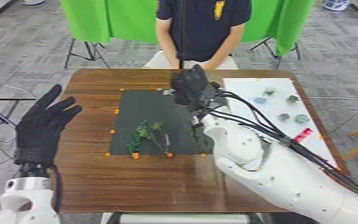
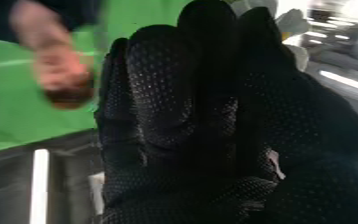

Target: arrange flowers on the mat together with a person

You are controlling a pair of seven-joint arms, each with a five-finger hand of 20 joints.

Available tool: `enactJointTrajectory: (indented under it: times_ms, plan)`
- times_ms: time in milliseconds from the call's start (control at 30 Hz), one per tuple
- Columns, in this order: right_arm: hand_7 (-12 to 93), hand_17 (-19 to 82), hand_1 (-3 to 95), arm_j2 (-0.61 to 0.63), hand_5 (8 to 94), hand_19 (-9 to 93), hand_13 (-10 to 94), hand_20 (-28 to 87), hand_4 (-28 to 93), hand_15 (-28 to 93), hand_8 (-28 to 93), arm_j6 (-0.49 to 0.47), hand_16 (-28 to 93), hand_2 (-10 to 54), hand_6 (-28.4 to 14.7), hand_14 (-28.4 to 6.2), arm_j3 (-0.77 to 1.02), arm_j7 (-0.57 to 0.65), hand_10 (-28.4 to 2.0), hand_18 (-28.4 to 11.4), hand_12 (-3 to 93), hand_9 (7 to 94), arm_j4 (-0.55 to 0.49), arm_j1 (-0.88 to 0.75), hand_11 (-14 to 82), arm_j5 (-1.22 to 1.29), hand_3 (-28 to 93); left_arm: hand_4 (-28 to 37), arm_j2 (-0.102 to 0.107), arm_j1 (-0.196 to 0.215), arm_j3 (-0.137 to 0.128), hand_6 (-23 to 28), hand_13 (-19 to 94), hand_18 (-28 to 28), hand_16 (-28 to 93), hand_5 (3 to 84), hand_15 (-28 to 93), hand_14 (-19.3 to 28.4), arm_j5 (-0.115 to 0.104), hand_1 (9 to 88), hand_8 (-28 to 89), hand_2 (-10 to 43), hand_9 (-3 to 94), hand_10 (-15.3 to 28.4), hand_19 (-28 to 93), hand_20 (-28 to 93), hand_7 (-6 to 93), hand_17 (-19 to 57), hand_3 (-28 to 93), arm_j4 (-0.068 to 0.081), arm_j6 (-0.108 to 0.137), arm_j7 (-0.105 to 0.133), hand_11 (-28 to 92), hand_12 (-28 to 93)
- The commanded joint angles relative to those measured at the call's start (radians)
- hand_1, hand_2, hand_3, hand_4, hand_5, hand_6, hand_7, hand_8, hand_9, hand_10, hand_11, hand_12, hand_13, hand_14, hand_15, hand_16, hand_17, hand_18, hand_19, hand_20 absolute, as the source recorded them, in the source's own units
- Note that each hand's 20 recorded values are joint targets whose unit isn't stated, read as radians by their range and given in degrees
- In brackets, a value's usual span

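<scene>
The right robot hand [image 1: 191,85] is over the far right part of the dark mat [image 1: 140,107], its arm reaching in across the desk [image 1: 82,175]; its fingers and thumb are pressed together, pinching a white flower [image 2: 291,22]; in the right wrist view the petals show past the glove near the fingertips, with a bit of yellow among them.

The left robot hand [image 1: 47,120] is at the left edge of the desk, well apart from the mat; its fingers are straight and spread, the thumb apart from them, and it holds nothing.

On the near part of the mat lies a leafy green sprig [image 1: 143,134]; just beside it is a thin stem [image 1: 167,140]; small orange pieces [image 1: 135,155] sit along the mat's edges.

To the right of the mat a white sheet [image 1: 318,145] lies on the desk; on it are several small rounded items, among them a pale blue one [image 1: 261,100] and a grey-green one [image 1: 302,118]; nearer the robot there is a red strip [image 1: 302,134], lying at a slant.
</scene>
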Motion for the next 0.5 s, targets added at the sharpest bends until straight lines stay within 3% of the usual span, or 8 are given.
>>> enactJointTrajectory:
  times_ms: [33,67,133,167,267,367,467,500]
  plan:
    - [21,33,58.3,-0.228,84.3,75,82,21,-28,58,4,-0.089,23,-9.5,2.5,-5.5,-0.131,-0.024,-6.1,-16.9,39.2,90.7,0.076,0.055,24.1,-0.077,67,-28.3,-0.017,-0.143,0.026,6.2,30,26.1,-7,39.2,50,27.6,0.05,21.2,-9,4.6,40.1,18.9,52,22,11.8,-7.1,76,0.024,-0.046,-0.048,23,12]
    - [21,33,58.1,-0.236,84.1,75,82,21,-28,58,4,-0.099,23,-9.5,2.6,-5.4,-0.161,-0.015,-6.2,-16.9,39.0,90.7,0.096,0.072,24.5,-0.076,68,-28.3,-0.006,-0.171,0.044,6.1,30,26.1,-7,39.2,50,27.6,0.046,21.2,-9,4.6,40.1,18.9,52,22,11.8,-7.1,76,0.033,-0.047,-0.045,23,12]
    - [21,32,57.9,-0.249,84.0,75,81,21,-28,59,4,-0.122,23,-9.5,2.7,-5.3,-0.194,-0.005,-6.4,-16.8,39.1,90.3,0.127,0.088,25.2,-0.092,68,-28.3,-0.017,-0.208,0.058,6.1,30,26.1,-7,39.1,50,27.6,0.061,21.2,-9,4.6,40.1,18.9,52,22,11.9,-7.1,76,0.047,-0.066,-0.062,23,12]
    - [21,32,57.7,-0.256,83.9,75,81,21,-28,59,4,-0.139,23,-9.5,2.7,-5.3,-0.2,-0.005,-6.4,-16.8,38.9,90.2,0.138,0.087,25.5,-0.097,68,-28.3,0.0,-0.22,0.073,6.1,31,26.1,-7,39.2,50,27.6,0.047,21.2,-9,4.7,40.1,18.9,52,22,11.8,-7.0,76,0.051,-0.059,-0.051,23,12]
    - [22,32,57.4,-0.27,83.6,75,81,21,-28,60,4,-0.176,23,-9.5,2.9,-5.4,-0.203,-0.002,-6.6,-16.8,38.3,89.9,0.166,0.077,26.5,-0.12,68,-28.3,-0.009,-0.266,0.096,6.1,31,26.0,-7,39.2,50,27.6,0.06,21.3,-9,4.7,40.1,18.9,52,22,11.9,-7.0,76,0.068,-0.078,-0.069,23,12]
    - [23,31,57.1,-0.28,83.0,75,80,22,-28,60,3,-0.217,22,-9.5,3.2,-5.5,-0.189,-0.016,-6.9,-16.7,36.4,88.6,0.183,0.061,30.3,-0.15,68,-28.3,-0.022,-0.289,0.104,6.1,31,26.0,-7,39.3,50,27.6,0.071,21.3,-9,4.7,40.1,18.9,52,22,12.0,-7.0,76,0.078,-0.091,-0.084,23,12]
    - [23,31,56.9,-0.292,82.5,75,80,22,-28,61,3,-0.277,22,-9.5,3.4,-5.5,-0.147,-0.052,-6.9,-16.8,36.2,88.0,0.189,0.031,31.5,-0.195,68,-28.3,-0.044,-0.292,0.095,6.1,31,26.0,-7,39.3,50,27.6,0.087,21.3,-9,4.7,40.1,19.0,52,23,11.9,-6.9,76,0.081,-0.107,-0.1,23,12]
    - [23,31,56.8,-0.293,82.2,75,80,22,-28,61,3,-0.284,22,-9.5,3.5,-5.6,-0.146,-0.058,-7.0,-16.8,36.3,87.6,0.191,0.027,32.1,-0.195,67,-28.3,-0.042,-0.289,0.095,6.1,31,26.0,-7,39.3,50,27.6,0.086,21.3,-9,4.7,40.1,19.0,52,23,12.0,-6.9,76,0.081,-0.107,-0.097,23,12]
